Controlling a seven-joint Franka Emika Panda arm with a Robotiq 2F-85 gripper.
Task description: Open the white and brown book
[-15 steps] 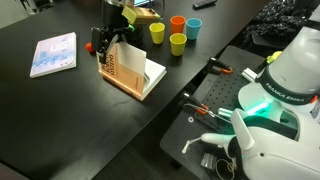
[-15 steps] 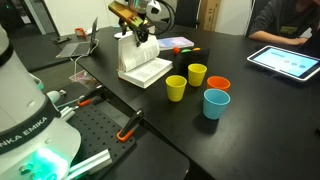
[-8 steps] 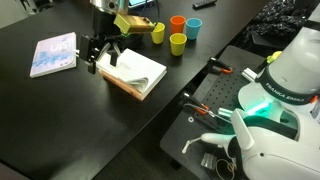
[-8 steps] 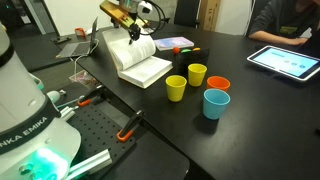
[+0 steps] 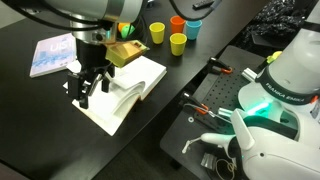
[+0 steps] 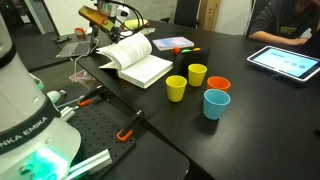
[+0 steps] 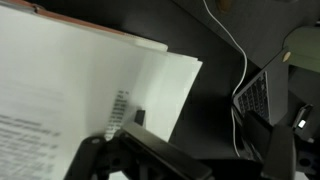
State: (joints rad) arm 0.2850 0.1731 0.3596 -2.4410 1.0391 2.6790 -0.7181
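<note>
The white and brown book lies open on the black table, white pages up, with its tan cover showing at one edge. It also shows open in the other exterior view. My gripper hangs just past the book's opened left half, fingers pointing down and spread, with nothing between them. In an exterior view the gripper is above the book's far corner. The wrist view shows printed white pages and my dark fingers low in the picture over black table.
A thin pale blue-white book lies left of the gripper. Several coloured cups stand behind the book, and in front of it in the other exterior view. A tablet, a laptop and a white cable lie on the table.
The book went from standing half open to lying flat open. My gripper swung outward over the opened half, away from the cups.
</note>
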